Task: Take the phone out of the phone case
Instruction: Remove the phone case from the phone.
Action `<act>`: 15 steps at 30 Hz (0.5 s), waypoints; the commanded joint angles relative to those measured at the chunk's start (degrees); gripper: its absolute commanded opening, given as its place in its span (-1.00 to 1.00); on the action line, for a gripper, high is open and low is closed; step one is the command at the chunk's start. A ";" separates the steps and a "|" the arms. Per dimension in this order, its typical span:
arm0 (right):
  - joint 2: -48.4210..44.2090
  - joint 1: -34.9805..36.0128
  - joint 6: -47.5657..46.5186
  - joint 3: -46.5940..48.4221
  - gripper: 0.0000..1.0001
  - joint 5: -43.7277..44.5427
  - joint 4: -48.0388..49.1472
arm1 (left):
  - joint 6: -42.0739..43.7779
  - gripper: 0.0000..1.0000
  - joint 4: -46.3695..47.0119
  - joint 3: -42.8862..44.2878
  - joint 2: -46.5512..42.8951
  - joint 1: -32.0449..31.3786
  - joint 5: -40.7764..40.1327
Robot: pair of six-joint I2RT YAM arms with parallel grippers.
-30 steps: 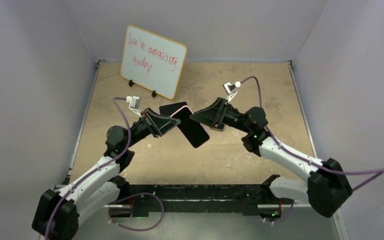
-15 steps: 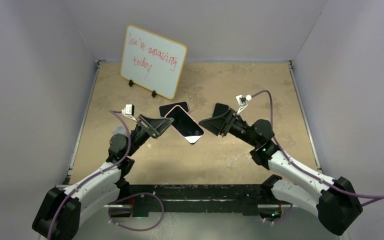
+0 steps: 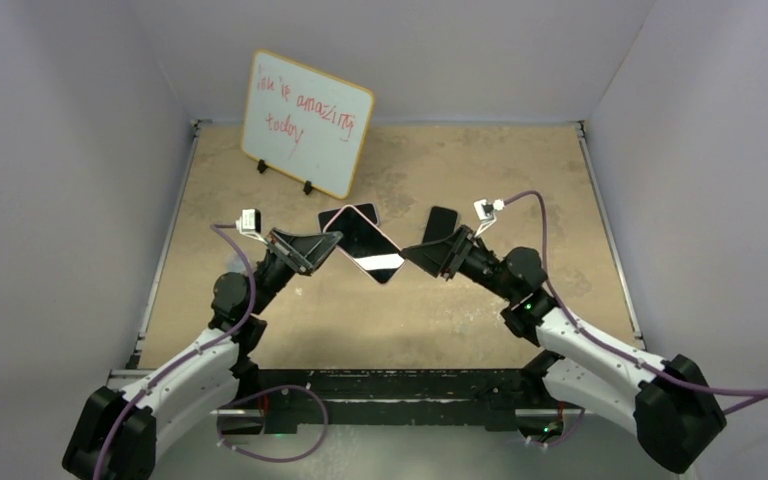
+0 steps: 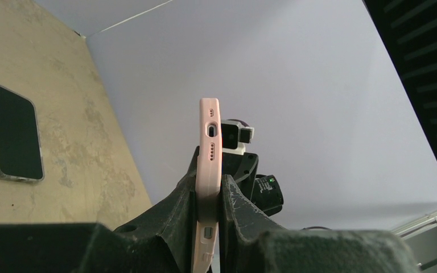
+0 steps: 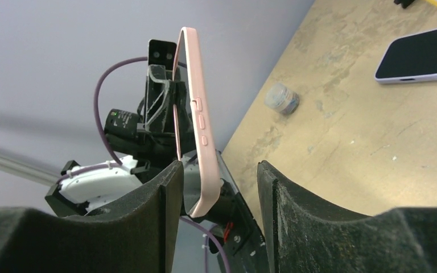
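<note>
A phone in a pink phone case (image 3: 368, 248) is held in the air above the middle of the table. My left gripper (image 3: 326, 248) is shut on its left end. In the left wrist view the case (image 4: 209, 148) stands edge-on, clamped between both fingers, port end facing the camera. My right gripper (image 3: 415, 258) stands open at the case's right corner. In the right wrist view the pink edge (image 5: 196, 114) with its side buttons rises between the two pads, nearer the left one, and I see no contact.
A dark phone in a clear case (image 3: 440, 222) lies on the table behind my right gripper. Another phone (image 3: 350, 212) lies flat behind the held one. A small round object (image 5: 281, 98) sits on the table. A whiteboard (image 3: 305, 122) stands at the back left.
My right gripper has drawn back to the right off the phone and sunk a little, uncovering the dark phone behind it. My left gripper has shifted the cased phone slightly left, turning it flatter.
</note>
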 commanded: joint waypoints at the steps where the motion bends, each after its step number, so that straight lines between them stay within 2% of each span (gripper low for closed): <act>1: 4.45 0.01 4.47 0.11 0.03 -4.38 12.38 | -2.90 -1.00 6.14 3.30 -0.69 0.27 -1.56; 7: 9.25 0.00 9.36 -0.28 -0.05 -6.48 22.59 | -3.25 -1.00 6.23 3.26 -0.91 0.27 -1.91; 15: 7.89 0.01 9.34 -1.86 -0.10 -8.71 23.28 | -4.18 -1.00 6.54 2.21 -1.78 0.27 -4.03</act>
